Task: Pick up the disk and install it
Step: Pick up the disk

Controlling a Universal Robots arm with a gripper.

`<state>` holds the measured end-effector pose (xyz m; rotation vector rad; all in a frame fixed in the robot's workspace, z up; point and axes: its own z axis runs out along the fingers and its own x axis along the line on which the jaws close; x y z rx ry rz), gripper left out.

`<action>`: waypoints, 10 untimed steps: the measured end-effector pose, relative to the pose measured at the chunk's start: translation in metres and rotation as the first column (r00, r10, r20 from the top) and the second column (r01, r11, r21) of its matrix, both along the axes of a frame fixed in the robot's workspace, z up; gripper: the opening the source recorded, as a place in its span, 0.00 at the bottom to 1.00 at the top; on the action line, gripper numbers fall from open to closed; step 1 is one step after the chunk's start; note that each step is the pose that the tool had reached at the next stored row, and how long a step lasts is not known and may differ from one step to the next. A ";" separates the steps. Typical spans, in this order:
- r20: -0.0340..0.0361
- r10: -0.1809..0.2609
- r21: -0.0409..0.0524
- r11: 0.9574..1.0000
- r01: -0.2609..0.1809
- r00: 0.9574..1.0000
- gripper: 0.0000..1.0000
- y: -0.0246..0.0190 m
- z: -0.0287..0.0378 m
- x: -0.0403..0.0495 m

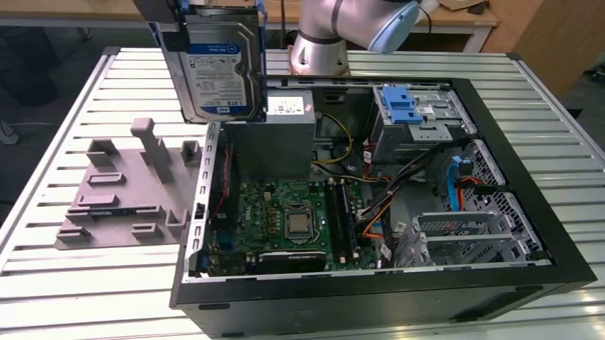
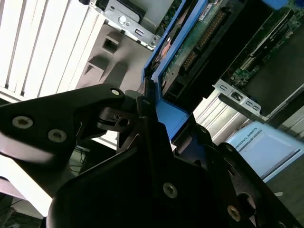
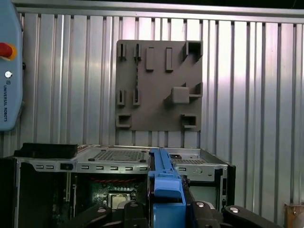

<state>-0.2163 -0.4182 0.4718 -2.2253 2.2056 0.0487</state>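
Observation:
The disk (image 1: 219, 67), a silver hard drive with a blue-and-white label and a blue plastic frame, hangs upright in the air at the exterior view's upper left. It is above the left wall of the open computer case (image 1: 203, 212). My gripper (image 1: 215, 15) is shut on its top edge. In the second wrist view the black gripper (image 2: 159, 111) clamps the blue frame, and the disk (image 2: 190, 47) shows its circuit-board side. In the first wrist view the disk (image 3: 164, 178) appears edge-on as a blue strip rising from the gripper (image 3: 166, 211).
The case lies open on a slatted metal table (image 1: 57, 283), showing a motherboard (image 1: 293, 219), a grey power-supply box (image 1: 279, 134) and a metal drive bay with a blue latch (image 1: 404, 106). A grey fixture plate (image 1: 123, 184) lies to the case's left. The arm's base (image 1: 319, 49) stands behind.

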 end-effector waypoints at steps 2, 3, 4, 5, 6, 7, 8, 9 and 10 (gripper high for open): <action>-0.001 0.000 0.000 1.000 0.000 1.000 0.36 -0.0025 -0.0001 0.0061; -0.001 0.000 0.000 1.000 0.000 1.000 0.36 -0.0036 -0.0001 0.0093; -0.001 0.000 0.000 1.000 0.000 1.000 0.36 -0.0045 -0.0002 0.0128; -0.002 0.000 0.000 1.000 0.000 1.000 0.36 -0.0052 -0.0002 0.0169; -0.002 0.000 0.000 1.000 0.000 1.000 0.36 -0.0059 -0.0002 0.0208; -0.003 0.000 0.000 1.000 0.000 1.000 0.36 -0.0064 -0.0003 0.0248; -0.003 0.000 0.000 1.000 0.000 1.000 0.36 -0.0068 -0.0004 0.0289; -0.004 0.000 0.000 1.000 0.000 1.000 0.36 -0.0072 -0.0004 0.0331; -0.005 0.000 0.000 1.000 0.000 1.000 0.36 -0.0075 -0.0005 0.0373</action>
